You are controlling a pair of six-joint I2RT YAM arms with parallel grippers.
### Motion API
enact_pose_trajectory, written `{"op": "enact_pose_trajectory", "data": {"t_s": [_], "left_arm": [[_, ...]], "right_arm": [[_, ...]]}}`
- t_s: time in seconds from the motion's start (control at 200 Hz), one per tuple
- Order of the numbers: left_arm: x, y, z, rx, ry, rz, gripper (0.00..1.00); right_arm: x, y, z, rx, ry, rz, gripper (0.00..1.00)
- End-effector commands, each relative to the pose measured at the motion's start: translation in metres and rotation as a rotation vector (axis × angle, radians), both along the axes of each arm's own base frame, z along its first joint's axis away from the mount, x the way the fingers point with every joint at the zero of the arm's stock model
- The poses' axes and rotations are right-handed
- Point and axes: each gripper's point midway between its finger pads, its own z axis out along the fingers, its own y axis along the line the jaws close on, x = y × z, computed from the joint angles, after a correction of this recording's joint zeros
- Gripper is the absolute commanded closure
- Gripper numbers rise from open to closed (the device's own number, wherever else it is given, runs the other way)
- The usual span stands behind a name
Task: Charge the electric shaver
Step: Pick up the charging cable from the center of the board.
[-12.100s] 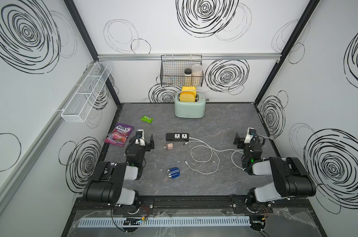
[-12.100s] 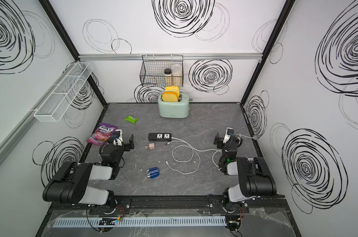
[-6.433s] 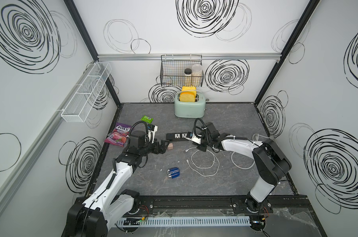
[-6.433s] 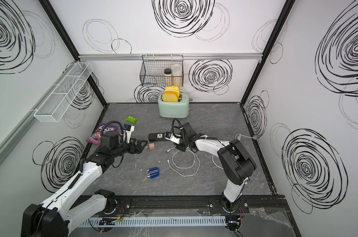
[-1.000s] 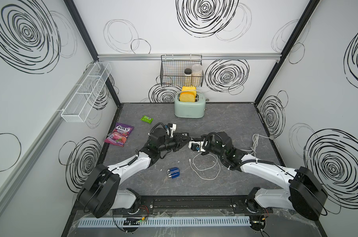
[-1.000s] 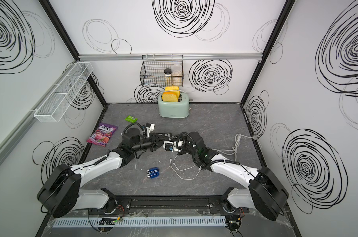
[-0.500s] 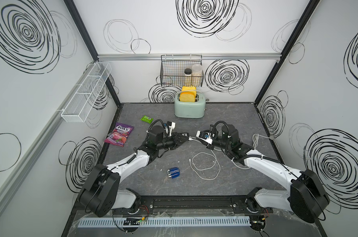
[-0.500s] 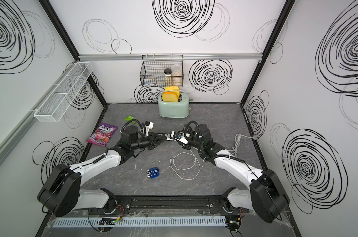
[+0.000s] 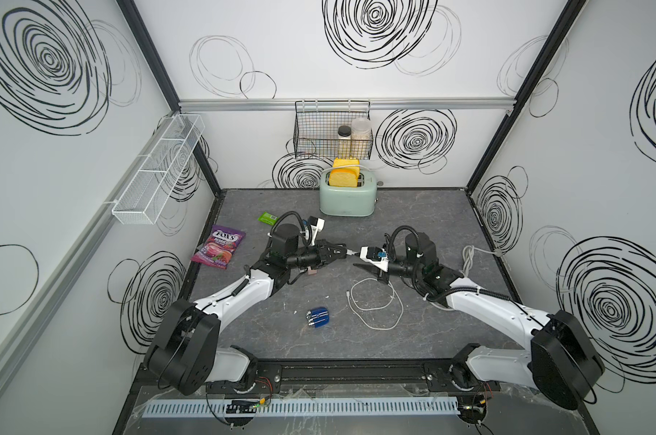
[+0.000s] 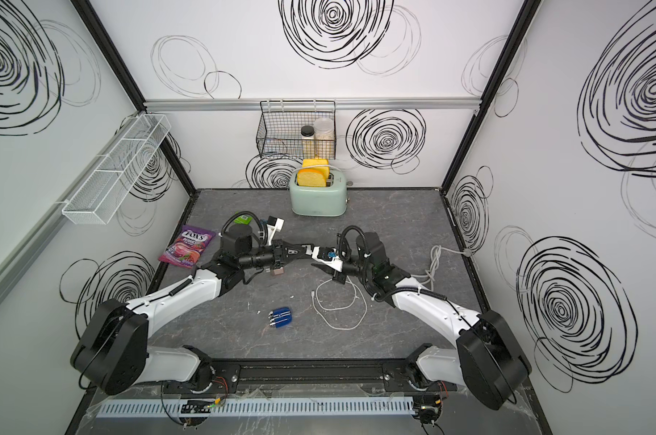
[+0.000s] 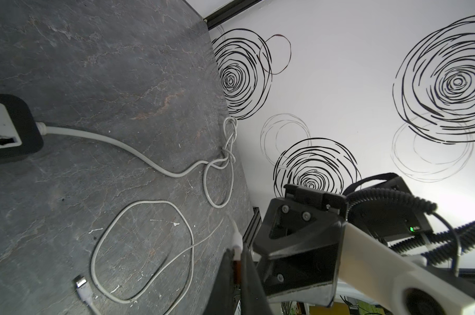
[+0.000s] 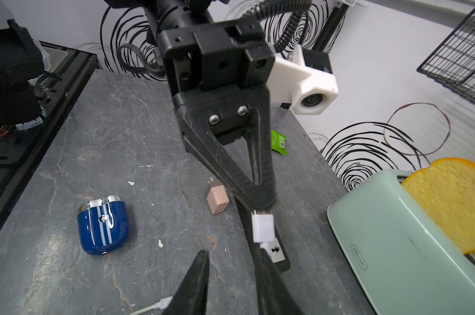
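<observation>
The electric shaver (image 9: 318, 318) (image 10: 280, 318) (image 12: 102, 225), glossy dark blue with silver heads, lies on the grey table in front of both grippers, untouched. My left gripper (image 9: 347, 251) (image 10: 310, 248) (image 11: 235, 253) is shut on the metal tip of the white USB plug (image 12: 263, 227), held above the table. My right gripper (image 9: 360, 260) (image 10: 320, 260) (image 12: 230, 256) faces it with jaws apart; the cable runs past one finger. The rest of the white cable (image 9: 375, 305) (image 11: 138, 245) lies looped on the table, its other plug (image 11: 82, 287) free.
A pinkish cube adapter (image 12: 216, 199) (image 9: 312, 270) sits under the left gripper. The black power strip (image 11: 4, 128) (image 12: 277, 253) lies below the plug, its cord (image 9: 468, 258) bundled at the right wall. A green toaster (image 9: 347, 201), candy bag (image 9: 219, 246) and green packet (image 9: 268, 217) stand behind.
My right gripper has partly closed and moved in toward the centre. The left gripper has shut on the plug, and both have risen from the power strip.
</observation>
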Motion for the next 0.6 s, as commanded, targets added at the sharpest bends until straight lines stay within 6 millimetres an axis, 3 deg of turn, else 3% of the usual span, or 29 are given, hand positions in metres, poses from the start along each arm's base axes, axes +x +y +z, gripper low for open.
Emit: {"op": "enact_pose_trajectory", "data": {"t_s": [0.0,0.235,0.335,0.445,0.59], "left_arm": [[0.005,-0.002,0.017,-0.024,-0.057,-0.014,1.00],[0.004,-0.003,0.019,-0.028,-0.060,-0.016,1.00],[0.003,-0.004,0.021,-0.038,-0.063,-0.025,1.00],[0.002,-0.006,0.027,-0.049,-0.078,-0.037,1.00],[0.001,-0.009,0.029,-0.049,-0.083,-0.046,1.00]], "right_arm": [[0.006,0.002,0.013,0.049,-0.052,-0.048,0.70],[0.018,-0.007,0.018,0.064,-0.072,-0.149,0.65],[0.018,-0.007,0.008,0.037,-0.031,-0.148,0.64],[0.017,-0.007,0.001,0.034,-0.012,-0.144,0.67],[0.016,-0.008,0.011,0.105,-0.009,-0.143,0.74]]}}
